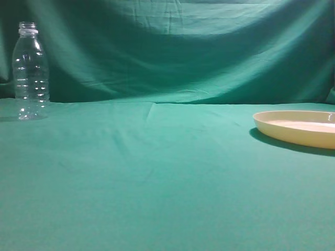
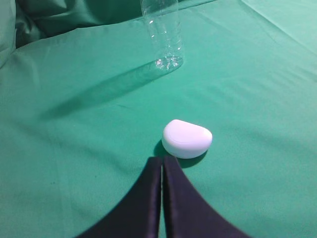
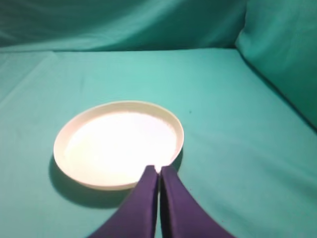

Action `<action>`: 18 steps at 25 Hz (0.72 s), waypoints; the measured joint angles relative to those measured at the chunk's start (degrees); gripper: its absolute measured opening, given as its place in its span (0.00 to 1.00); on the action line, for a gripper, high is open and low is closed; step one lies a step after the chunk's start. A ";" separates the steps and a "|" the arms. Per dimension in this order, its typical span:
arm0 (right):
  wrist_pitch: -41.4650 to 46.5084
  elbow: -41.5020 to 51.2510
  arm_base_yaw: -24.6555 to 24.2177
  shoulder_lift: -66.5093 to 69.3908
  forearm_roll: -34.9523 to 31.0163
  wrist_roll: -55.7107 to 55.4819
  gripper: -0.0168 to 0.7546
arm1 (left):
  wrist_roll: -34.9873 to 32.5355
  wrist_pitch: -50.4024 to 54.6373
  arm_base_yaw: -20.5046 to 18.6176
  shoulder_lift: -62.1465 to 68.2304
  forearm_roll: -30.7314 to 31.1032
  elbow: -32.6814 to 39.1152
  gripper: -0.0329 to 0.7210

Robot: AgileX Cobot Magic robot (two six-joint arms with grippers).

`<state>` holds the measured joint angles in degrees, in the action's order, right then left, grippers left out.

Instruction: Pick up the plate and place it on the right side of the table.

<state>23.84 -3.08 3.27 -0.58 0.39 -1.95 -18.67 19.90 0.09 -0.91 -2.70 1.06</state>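
Already looks placed: plate (image 1: 301, 128) sits flat at the table's (image 1: 157, 183) right edge, nothing gripping it.
Exterior: no arms in frame; bottle (image 1: 30, 73) at far-left edge. Left wrist: left gripper (image 2: 162, 161) fingers together, empty, just short of a white lump (image 2: 186, 139). Right wrist: right gripper (image 3: 159, 170) fingers together, tips over the plate's near rim, contact unclear; next is probably just retracting.

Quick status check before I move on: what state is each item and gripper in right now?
plate: flat on the table, right side, empty, ungripped.
bottle: upright, uncapped, looks empty, far left.
white lump: resting on the cloth, untouched.
left gripper: shut, empty.
right gripper: shut, empty, at the plate's near rim.
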 joint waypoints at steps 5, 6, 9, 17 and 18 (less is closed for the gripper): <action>-2.24 4.49 0.00 0.00 0.00 -1.34 0.02 | 0.00 0.00 0.00 0.00 0.00 0.00 0.04; -2.55 4.61 0.00 0.00 0.00 -1.61 0.02 | 0.00 0.00 0.00 0.00 0.00 0.00 0.04; -2.25 4.61 0.00 0.00 0.00 -2.50 0.02 | 0.00 0.00 0.00 0.00 0.00 0.00 0.04; -2.04 4.61 0.00 0.00 0.00 -2.72 0.02 | 0.00 0.00 0.00 0.00 0.00 0.00 0.04; -2.04 4.61 0.00 0.00 0.00 -2.72 0.02 | 0.00 0.00 0.00 0.00 0.00 0.00 0.04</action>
<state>21.80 1.54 3.27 -0.58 0.39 -4.67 -18.67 19.90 0.09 -0.91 -2.70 1.06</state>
